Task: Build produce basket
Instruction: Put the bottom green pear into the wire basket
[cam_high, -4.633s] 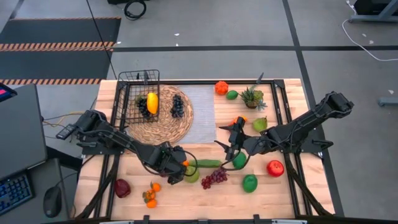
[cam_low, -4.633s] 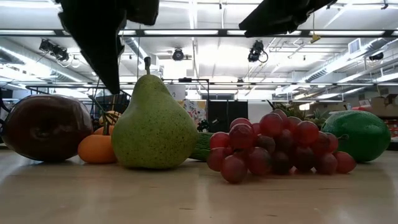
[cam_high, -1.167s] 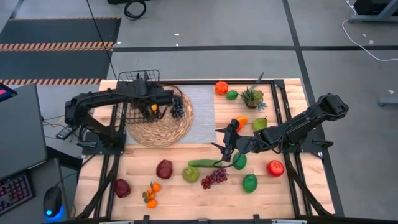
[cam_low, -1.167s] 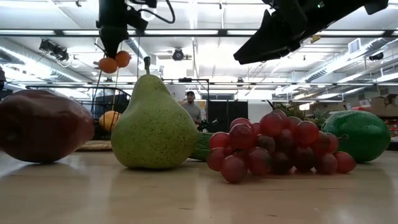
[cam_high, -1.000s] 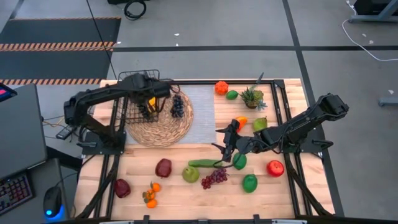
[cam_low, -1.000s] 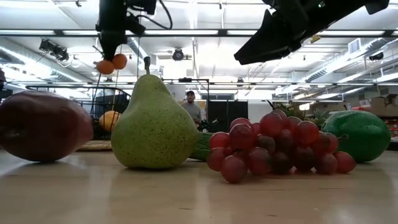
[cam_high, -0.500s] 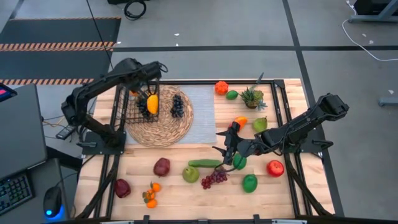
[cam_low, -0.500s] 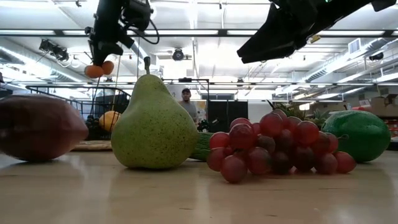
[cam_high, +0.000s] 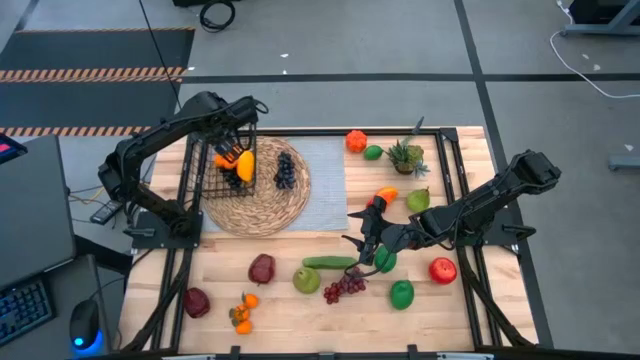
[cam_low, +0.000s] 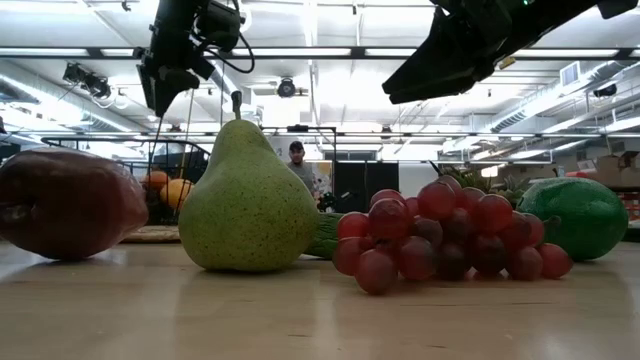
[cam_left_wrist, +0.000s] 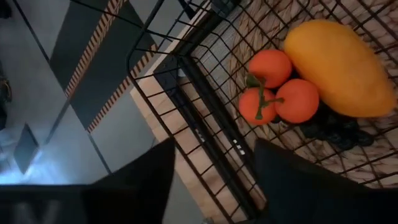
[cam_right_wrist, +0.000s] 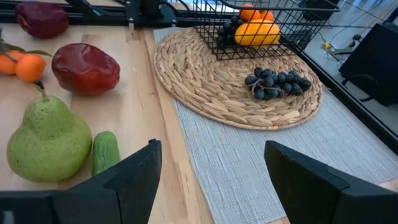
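The black wire basket (cam_high: 226, 150) stands on the far left part of the round straw mat (cam_high: 262, 200). In it lie a yellow mango (cam_left_wrist: 339, 65), a cluster of small oranges (cam_left_wrist: 273, 87) and dark grapes (cam_left_wrist: 329, 129). My left gripper (cam_high: 232, 130) hangs open above the basket's far left corner (cam_left_wrist: 177, 62) and touches nothing. My right gripper (cam_high: 358, 252) is wide open, raised over the cucumber (cam_high: 330, 263) and a green fruit (cam_high: 386, 260). A pear (cam_right_wrist: 46, 140), a dark red fruit (cam_right_wrist: 86, 67) and red grapes (cam_high: 343, 288) lie on the table.
A second bunch of dark grapes (cam_right_wrist: 277, 83) lies on the mat beside the basket. More fruit sits along the near edge (cam_high: 241, 315) and on the right (cam_high: 442, 270). A spiky potted plant (cam_high: 405, 157), an orange (cam_high: 356, 140) and a lime (cam_high: 373, 152) stand at the far right. A person (cam_low: 296, 160) stands far behind.
My left gripper carried the cluster of small oranges toward the table's far left corner, over the basket, and let go of it. The oranges have fallen into the basket beside the yellow mango. My right gripper has come down a little.
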